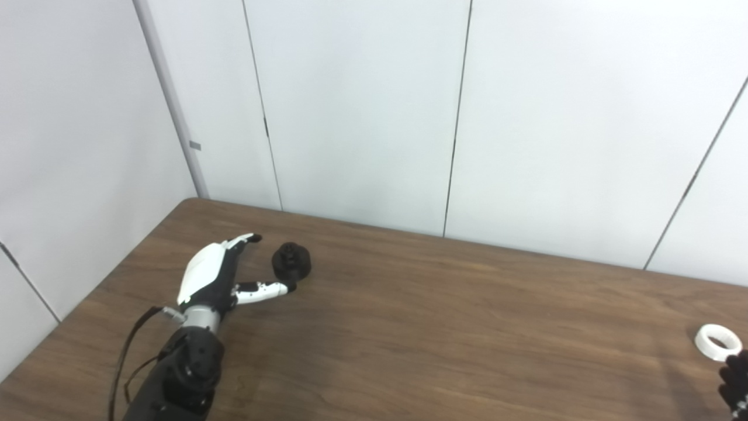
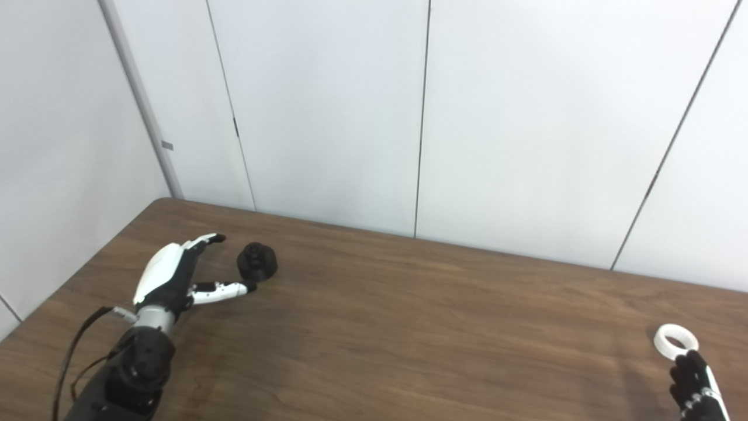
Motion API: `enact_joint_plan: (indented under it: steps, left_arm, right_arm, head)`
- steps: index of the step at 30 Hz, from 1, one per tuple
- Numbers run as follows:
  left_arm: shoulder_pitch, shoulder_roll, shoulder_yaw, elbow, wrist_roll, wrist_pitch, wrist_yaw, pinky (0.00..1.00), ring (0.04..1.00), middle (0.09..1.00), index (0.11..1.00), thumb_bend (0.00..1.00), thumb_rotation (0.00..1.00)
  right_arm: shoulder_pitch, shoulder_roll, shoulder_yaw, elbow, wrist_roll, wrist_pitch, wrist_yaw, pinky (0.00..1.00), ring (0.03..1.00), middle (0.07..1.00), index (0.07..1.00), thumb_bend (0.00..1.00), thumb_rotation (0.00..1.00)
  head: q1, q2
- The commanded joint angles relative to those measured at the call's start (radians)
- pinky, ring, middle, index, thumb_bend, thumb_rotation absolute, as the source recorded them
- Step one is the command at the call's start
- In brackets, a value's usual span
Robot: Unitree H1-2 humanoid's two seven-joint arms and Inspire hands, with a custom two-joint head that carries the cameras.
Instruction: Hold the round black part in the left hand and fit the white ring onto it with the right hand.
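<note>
Left robot hand (image 2: 175, 275) spread wide, empty, thumb tip just beside black part (image 2: 257, 262) on tabletop (image 2: 409, 327). Right robot hand (image 2: 695, 383) near white ring (image 2: 675, 341), grip state can't tell.

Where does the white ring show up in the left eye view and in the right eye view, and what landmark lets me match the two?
Left eye view: the white ring lies on the table near the right edge, low in the picture.
Right eye view: it sits a little further in from the right edge, just beyond the right hand.
Shared landmark: the round black part on the far left of the table, next to the left hand.
</note>
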Motion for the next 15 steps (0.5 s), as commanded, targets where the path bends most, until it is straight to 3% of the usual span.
enact_joint_plan:
  steps: [1,15]
  left_arm:
    - [-0.059,0.042,-0.014,0.02,0.042,-0.038,0.036,1.0,0.949,0.896,0.839,0.96,0.4]
    - [-0.147,0.063,-0.087,0.189,0.093,-0.018,0.045,1.0,0.986,0.924,0.815,0.95,0.4]
  right_arm:
    - [0.065,0.039,0.021,0.047,0.009,0.012,-0.001,1.0,0.98,0.984,0.999,0.49,1.0]
    - [0.076,0.043,0.019,0.033,0.003,0.015,-0.007,1.0,0.971,0.976,0.992,0.51,1.0]
  head:
    - [-0.001,0.002]
    - [-0.011,0.006]
